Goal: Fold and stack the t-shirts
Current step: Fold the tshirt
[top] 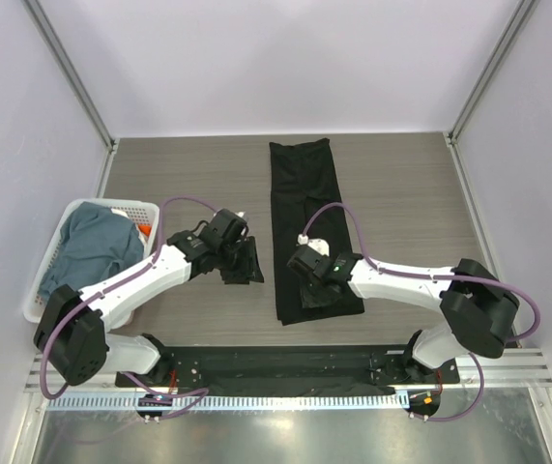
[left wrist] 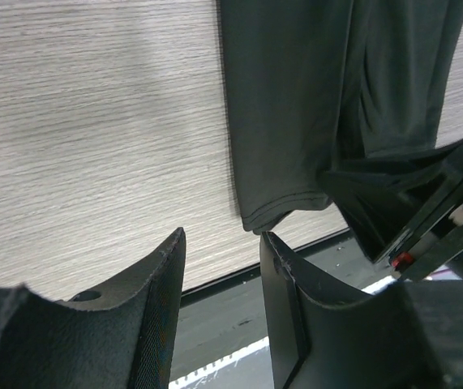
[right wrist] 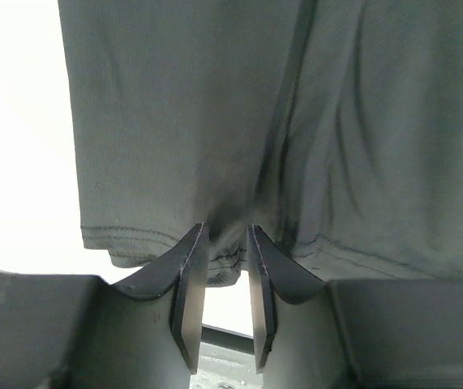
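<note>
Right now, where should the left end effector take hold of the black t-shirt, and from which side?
Probably the near-left hem corner of the black t-shirt, approached from the left. That corner lies flat on the table with its free edge facing the open left end effector, while the right end effector pinches the same hem further right.

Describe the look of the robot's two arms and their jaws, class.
The left arm and right arm have white shells with chunky black joints. A purple cable loops along each. The jaws are matte black, flat and tapering.
</note>
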Robot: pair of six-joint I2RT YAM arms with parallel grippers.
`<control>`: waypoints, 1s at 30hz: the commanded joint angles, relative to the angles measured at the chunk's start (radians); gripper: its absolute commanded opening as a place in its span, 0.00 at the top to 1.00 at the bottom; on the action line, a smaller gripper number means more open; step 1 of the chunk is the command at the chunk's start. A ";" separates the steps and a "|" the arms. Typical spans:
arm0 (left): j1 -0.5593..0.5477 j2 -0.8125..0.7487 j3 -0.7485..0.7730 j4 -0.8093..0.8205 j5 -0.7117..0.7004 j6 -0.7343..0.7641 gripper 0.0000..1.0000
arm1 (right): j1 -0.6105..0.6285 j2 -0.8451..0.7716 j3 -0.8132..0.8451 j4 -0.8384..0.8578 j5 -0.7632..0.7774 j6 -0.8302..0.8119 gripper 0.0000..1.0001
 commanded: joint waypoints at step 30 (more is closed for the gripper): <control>0.002 0.086 0.008 0.050 0.029 0.015 0.57 | 0.070 -0.072 0.020 -0.055 0.169 0.078 0.74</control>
